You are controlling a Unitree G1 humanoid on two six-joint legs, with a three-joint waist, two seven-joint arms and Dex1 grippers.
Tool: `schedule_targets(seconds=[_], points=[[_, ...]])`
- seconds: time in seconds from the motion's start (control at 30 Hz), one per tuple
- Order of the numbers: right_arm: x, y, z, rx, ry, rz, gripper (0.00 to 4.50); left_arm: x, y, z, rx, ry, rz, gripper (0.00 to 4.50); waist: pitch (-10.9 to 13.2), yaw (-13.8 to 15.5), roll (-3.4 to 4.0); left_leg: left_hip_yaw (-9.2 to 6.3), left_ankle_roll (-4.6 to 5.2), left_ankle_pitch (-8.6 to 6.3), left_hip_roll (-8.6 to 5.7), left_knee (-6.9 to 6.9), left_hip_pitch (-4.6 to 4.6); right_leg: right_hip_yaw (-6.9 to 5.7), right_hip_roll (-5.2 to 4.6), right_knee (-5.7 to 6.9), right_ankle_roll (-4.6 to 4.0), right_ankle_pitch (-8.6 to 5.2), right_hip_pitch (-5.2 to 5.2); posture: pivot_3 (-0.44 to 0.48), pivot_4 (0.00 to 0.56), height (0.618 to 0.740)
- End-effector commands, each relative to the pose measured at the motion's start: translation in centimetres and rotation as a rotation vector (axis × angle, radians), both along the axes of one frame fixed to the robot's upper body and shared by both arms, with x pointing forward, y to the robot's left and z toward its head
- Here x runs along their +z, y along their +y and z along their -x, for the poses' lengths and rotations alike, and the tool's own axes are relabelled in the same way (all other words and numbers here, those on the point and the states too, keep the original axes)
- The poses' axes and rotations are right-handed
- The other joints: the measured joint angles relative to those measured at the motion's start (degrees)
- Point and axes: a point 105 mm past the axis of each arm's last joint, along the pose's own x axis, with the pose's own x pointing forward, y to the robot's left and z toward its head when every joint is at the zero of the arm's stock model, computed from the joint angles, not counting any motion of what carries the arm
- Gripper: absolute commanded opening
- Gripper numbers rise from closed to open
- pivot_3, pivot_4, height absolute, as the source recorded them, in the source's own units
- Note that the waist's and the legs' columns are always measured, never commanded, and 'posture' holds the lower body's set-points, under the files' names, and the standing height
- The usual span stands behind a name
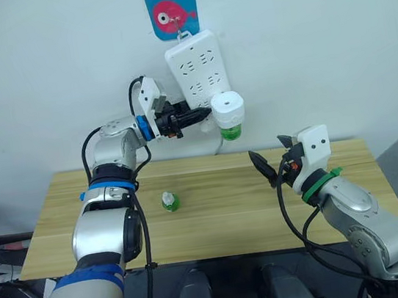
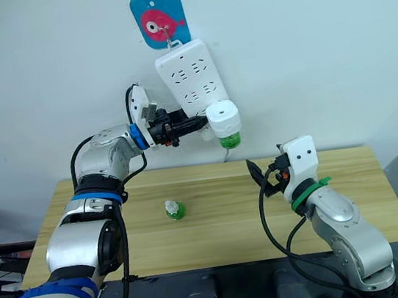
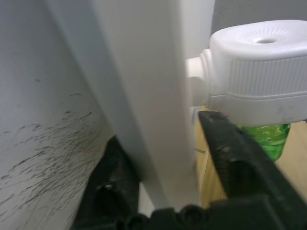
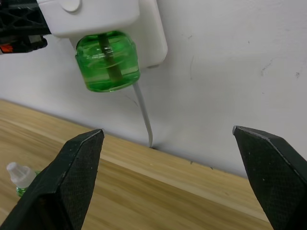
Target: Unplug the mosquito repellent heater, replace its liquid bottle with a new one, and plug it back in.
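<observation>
Two end effectors frame a wall-hung white power strip (image 1: 198, 66), where the mosquito repellent heater (image 1: 227, 109) sits plugged into its lower end, a green liquid bottle (image 4: 108, 61) screwed in beneath. The left end effector (image 1: 198, 114) reaches to the strip's lower edge beside the heater, its black fingers (image 3: 240, 163) spread either side of the strip's body, gripping nothing that can be made out. The right end effector (image 1: 266, 165) hovers over the wooden worktop (image 1: 217, 224), fingers wide and empty. A second small green bottle (image 1: 169, 201) with a white cap stands on the worktop, well apart from both. By its look the heater is light, rigid and smooth plastic; the ribbed band around its white housing seems the surest hold, pulling straight out from the socket, rather than the bottle below. No brand or writing is legible; a blue card with a pink fish (image 1: 171, 11) hangs above the strip.
</observation>
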Motion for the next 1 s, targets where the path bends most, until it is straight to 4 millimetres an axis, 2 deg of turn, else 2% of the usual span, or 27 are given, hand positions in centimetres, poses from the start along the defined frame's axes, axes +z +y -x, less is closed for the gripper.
schedule_targets(seconds=[0.03, 0.33, 0.43, 1.0], points=[[2.2, 1.0, 0.8, 0.03, -0.071, -0.021, 4.5, 2.0, -0.2, 0.0, -0.008, -0.049, 0.037, 1.32, 0.04, -0.08, -0.01, 0.0, 0.0, 0.0, 0.0, 0.0, 0.0, 0.0, 0.0, 0.0, 0.0, 0.0, 0.0, 0.216, 0.234, 0.74], [5.5, 5.1, -0.7, 0.04, -0.118, -0.033, 4.5, 2.1, -0.8, -0.2, -0.001, -0.053, 0.041, 1.32, 0.5, -0.44, 0.05, -0.07, -0.02, 0.02, 0.0, 0.05, 0.01, -0.06, -0.01, 0.09, 0.01, 0.01, 0.02, 0.204, 0.253, 0.74], [5.9, 5.4, -1.6, -0.007, -0.114, -0.043, 4.5, 2.2, -0.8, -0.3, 0.002, -0.056, 0.042, 1.32, 0.54, -0.41, 0.05, -0.12, -0.02, 0.02, -0.01, 0.05, -0.04, -0.13, -0.04, 0.07, 0.01, 0.01, 0.01, 0.211, 0.257, 0.74], [8.6, 6.4, -3.8, -0.042, -0.198, -0.037, 4.5, 2.0, -0.4, -0.6, 0.028, -0.071, 0.032, 1.32, 0.86, -0.46, 0.17, -0.27, -0.02, 0.04, -0.02, 0.07, -0.08, -0.34, -0.06, 0.13, 0.0, 0.02, 0.01, 0.224, 0.259, 0.74]])
